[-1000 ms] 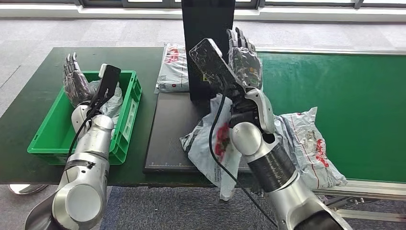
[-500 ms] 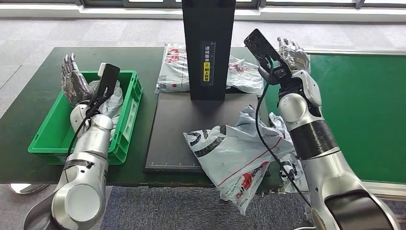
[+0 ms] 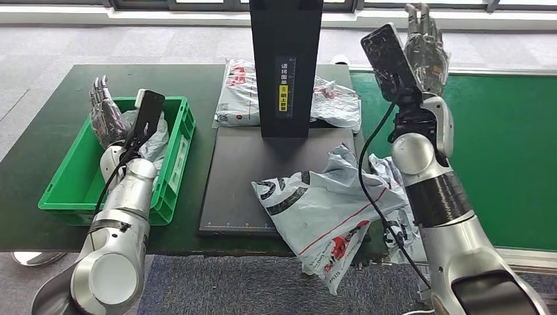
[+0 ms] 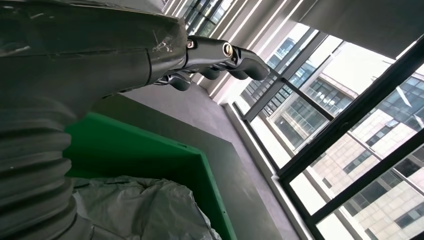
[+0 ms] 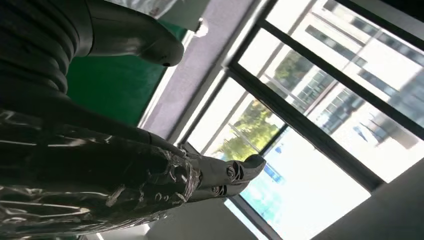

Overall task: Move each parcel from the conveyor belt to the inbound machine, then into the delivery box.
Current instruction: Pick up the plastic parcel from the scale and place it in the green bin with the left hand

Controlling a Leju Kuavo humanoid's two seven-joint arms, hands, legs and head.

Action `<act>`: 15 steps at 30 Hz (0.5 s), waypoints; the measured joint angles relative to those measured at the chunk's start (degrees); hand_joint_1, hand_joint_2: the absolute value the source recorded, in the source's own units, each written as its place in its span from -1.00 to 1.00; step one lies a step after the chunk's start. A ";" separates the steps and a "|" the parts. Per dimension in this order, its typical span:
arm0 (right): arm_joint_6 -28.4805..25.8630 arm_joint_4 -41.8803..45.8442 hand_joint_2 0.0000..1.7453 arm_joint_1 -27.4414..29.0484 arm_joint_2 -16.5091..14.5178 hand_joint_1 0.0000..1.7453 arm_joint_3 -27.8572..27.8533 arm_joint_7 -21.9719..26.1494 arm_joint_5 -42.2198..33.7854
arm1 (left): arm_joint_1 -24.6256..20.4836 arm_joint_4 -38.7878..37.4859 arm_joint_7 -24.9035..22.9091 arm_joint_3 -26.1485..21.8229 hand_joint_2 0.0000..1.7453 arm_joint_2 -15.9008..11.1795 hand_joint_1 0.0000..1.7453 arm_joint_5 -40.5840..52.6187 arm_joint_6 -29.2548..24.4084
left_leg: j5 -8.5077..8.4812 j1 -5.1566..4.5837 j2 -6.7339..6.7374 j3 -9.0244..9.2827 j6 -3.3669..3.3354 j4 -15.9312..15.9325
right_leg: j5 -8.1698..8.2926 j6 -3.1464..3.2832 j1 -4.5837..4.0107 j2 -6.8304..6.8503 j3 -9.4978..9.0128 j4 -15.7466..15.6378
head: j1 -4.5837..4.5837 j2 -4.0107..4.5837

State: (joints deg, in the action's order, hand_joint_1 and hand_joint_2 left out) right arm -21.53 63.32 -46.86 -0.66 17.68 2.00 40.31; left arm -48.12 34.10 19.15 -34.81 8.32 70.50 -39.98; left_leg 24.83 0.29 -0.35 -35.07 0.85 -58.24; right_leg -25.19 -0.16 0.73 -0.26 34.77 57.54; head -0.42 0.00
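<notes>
Right hand (image 3: 425, 52): raised at 1 o'clock above the far edge of the conveyor belt (image 3: 499, 151), fingers (image 3: 420, 20) straight, spread and holding nothing; their tips nearly reach the top of the head view, and a glossy film over the hand blurs its outline. Left hand (image 3: 105, 115): upright at 9 o'clock over the delivery box (image 3: 69, 180), a green crate, fingers extended and apart, nothing held; the left wrist view shows the fingers (image 4: 220, 52) stretched toward the windows, their lower parts hidden by the ribbed cover. One grey parcel (image 3: 154, 141) lies inside the delivery box, mostly hidden behind the left forearm and its black wrist camera. Inbound machine (image 3: 286, 65): black column at 12 o'clock on a flat black base plate (image 3: 240, 174), column top cut off; it carries a small label with a yellow patch and vertical Chinese characters too small to read. Crumpled parcel (image 3: 322, 210): grey-white with black and red print, partly on the base plate, hanging over the near counter (image 3: 39, 125) edge at 6 o'clock; print illegible. Second parcel (image 3: 387, 170): just beside it at the belt edge, largely hidden by the right forearm. Two more red-printed parcels (image 3: 238, 95) and (image 3: 335, 102) lie behind the column, partly covered by it, lettering unreadable.
</notes>
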 joint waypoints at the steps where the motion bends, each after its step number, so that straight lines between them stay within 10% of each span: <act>1: -3.62 2.06 1.00 0.93 0.02 -1.00 -0.01 2.61 -1.53 | 0.02 -0.27 0.82 -0.01 1.00 -0.17 -1.00 -1.14 0.00 | 0.00 0.00 0.00 0.00 0.00 0.00 | 0.00 0.00 0.00 0.00 0.00 0.00 | 0.00 0.00; 6: -16.58 17.97 1.00 10.16 0.54 -1.00 -0.03 13.62 -9.45 | 0.20 -3.42 6.34 -0.07 1.00 -1.41 -1.00 -10.62 3.47 | 0.04 0.01 -0.06 0.01 0.01 0.01 | -0.09 0.02 -0.01 0.06 -0.02 -0.03 | -0.01 0.00; 15: -18.61 44.47 1.00 35.10 -1.95 -1.00 -3.23 34.04 -17.35 | 6.52 -4.66 13.16 6.85 1.00 -1.53 -1.00 -24.40 18.21 | 0.26 -0.02 -0.03 0.01 -0.04 0.05 | -0.28 0.01 0.02 0.06 -0.03 -0.05 | 0.00 0.00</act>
State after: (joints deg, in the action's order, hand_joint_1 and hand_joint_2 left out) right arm -40.13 107.78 -11.76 -2.60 14.45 36.04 22.96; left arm -41.60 29.44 32.31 -27.96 6.79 46.10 -21.77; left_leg 25.09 0.27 -0.38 -35.06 0.81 -58.19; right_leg -25.47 -0.15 0.76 -0.20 34.75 57.49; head -0.42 0.00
